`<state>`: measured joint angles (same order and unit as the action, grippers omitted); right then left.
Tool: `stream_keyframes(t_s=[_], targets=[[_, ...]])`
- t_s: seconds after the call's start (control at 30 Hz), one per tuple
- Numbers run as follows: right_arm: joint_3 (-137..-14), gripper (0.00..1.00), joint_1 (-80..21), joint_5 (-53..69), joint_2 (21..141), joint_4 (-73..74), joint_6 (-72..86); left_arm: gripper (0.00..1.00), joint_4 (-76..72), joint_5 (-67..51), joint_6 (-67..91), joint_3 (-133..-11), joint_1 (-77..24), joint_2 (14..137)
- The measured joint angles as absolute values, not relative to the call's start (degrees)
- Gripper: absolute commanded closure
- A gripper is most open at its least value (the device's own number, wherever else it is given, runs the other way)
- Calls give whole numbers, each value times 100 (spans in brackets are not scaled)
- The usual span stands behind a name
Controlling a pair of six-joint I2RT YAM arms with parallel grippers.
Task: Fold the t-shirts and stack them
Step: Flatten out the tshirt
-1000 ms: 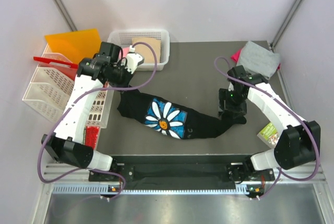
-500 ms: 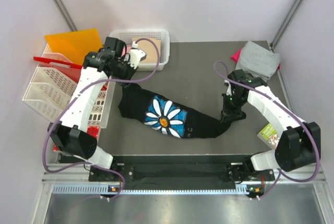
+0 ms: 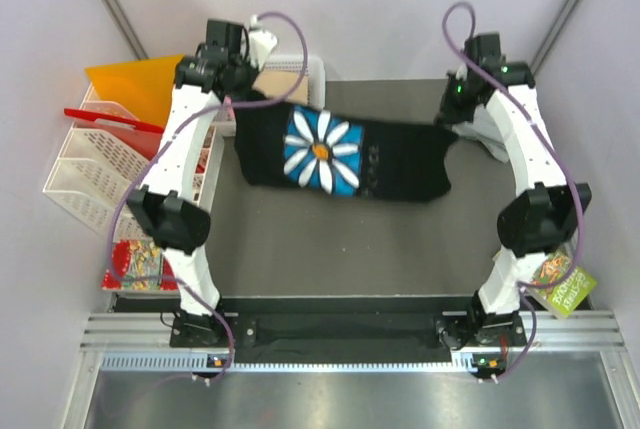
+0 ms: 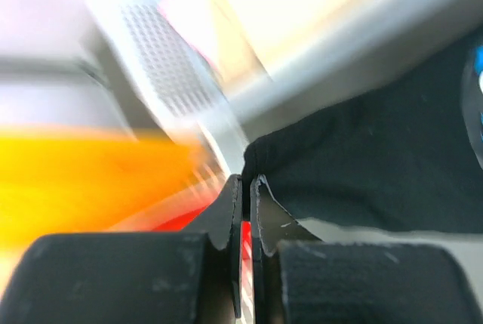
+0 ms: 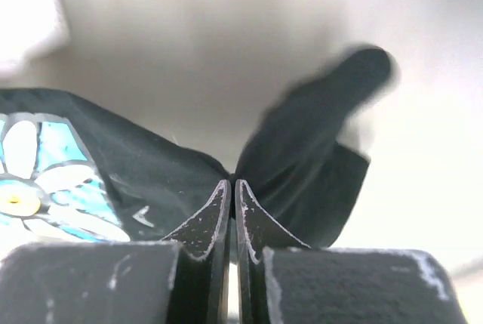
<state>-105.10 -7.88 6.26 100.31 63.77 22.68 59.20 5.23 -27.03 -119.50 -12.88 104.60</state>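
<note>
Black daisy-print cloth t-shirt (image 3: 400,164) held spread
My left tool (image 4: 243,180) and right tool (image 5: 230,182) each pinch one end; its long axis runs straight between them.

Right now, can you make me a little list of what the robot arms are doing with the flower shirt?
Shirt: black t-shirt, held up and stretched wide between both arms
Picture on it: white daisy on blue, facing the top camera
Left gripper: shut on the shirt's left edge
Right gripper: shut on the shirt's right end
Folded yet: no, it is spread out flat
Nearby: orange sheet at the far left
</note>
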Motion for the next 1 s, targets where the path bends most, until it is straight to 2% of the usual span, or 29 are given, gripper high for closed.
stream_keyframes(t_s=[0.07,0.17,0.27,0.37,0.47,0.5,0.53,0.57,0.6,0.67,0.73,0.83,1.0], targets=[[-11533,100,-646,659,10554,6217,2322,100,5745,659,-2724,-13058,-1240,11131],[-11915,100,-530,720,10632,6090,2383,100,5664,735,-2766,-13968,-1214,11566],[-11080,100,-530,779,10040,5929,2386,100,5655,615,-2799,-13399,-1221,11109],[-9507,100,-729,773,9024,5953,2379,100,5804,307,-2864,-11819,-1216,10047],[-7640,55,-1177,961,7832,6294,2338,98,6224,-172,-3026,-10243,-1212,8932],[-7238,33,-1286,1035,7601,6497,2377,69,6348,-287,-3065,-9843,-1212,8672],[-6606,30,-1400,1125,7266,6663,2314,55,6582,-454,-3122,-9249,-1210,8326],[-6243,29,-1435,1164,7081,6864,2364,48,6803,-552,-3186,-8927,-1212,8156],[-5824,31,-1437,1186,6860,7067,2329,30,7024,-679,-3205,-8552,-1210,7999],[-5242,32,-1435,1157,6508,7474,2333,24,7391,-816,-3304,-7972,-1210,7876],[-5214,33,-1415,1041,6434,7791,2362,23,7664,-840,-3304,-7800,-1205,7922],[-6010,32,-1385,679,6921,7950,2359,18,7835,-836,-3299,-8180,-1184,8103],[-7671,34,-1350,110,7905,7472,2364,20,7400,-788,-3210,-9260,-1160,8685]])
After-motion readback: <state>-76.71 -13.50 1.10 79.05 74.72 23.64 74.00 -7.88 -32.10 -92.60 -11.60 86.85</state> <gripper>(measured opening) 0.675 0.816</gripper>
